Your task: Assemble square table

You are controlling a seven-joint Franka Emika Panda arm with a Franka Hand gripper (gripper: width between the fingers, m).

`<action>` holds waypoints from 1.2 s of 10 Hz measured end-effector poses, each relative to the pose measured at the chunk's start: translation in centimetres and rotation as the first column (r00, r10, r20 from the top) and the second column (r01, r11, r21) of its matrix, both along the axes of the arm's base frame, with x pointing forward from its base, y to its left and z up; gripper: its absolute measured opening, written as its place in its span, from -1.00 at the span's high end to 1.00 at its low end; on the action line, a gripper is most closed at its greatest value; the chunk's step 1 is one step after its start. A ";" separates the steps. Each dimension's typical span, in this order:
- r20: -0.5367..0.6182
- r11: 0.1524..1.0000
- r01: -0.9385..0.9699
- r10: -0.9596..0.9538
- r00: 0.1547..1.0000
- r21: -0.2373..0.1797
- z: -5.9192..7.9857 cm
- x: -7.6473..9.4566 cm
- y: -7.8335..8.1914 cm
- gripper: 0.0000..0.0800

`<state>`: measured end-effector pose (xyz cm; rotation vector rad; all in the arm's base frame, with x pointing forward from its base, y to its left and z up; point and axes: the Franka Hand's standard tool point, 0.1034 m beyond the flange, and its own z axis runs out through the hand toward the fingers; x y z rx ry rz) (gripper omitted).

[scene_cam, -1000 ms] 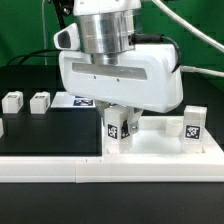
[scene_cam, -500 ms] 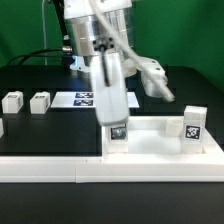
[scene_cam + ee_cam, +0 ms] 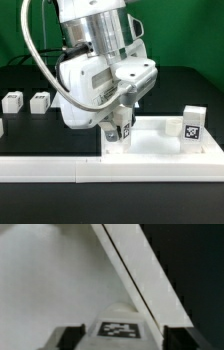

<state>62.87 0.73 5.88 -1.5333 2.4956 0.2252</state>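
The square table's white slab lies at the exterior view's right. A white tagged leg stands upright at its near left corner. My gripper comes down over this leg and is opening around it. In the wrist view the leg's tagged top sits between my two dark fingers, with the gripper centred on it above the slab. A second leg stands on the slab's right corner. Two loose legs rest on the black table at the left.
A long white rail runs along the front edge, against the slab's near side. The black table lies to the left of the slab. My arm's white body hides the area behind the slab's left corner.
My wrist has turned about the vertical axis over the same leg, from broadside to edge-on to angled. The leg stays at the slab's near left corner. The other legs have not moved.
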 end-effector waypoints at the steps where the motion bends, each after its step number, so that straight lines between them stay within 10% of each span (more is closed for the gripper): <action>1: 0.005 1.000 -0.024 0.024 1.000 -0.004 0.0 0.0 0.0 -0.21; 3: 0.070 0.882 -0.466 0.471 0.879 -0.071 0.4 -0.3 0.6 -0.60; 8: 0.109 0.675 -0.726 0.738 0.666 -0.136 0.2 -0.4 0.2 -0.62; 10: 0.054 0.263 -0.942 0.965 0.257 -0.211 0.8 -0.1 0.1 -0.62; 12: 0.056 0.221 -0.952 0.975 0.214 -0.213 0.6 -0.2 0.4 -0.55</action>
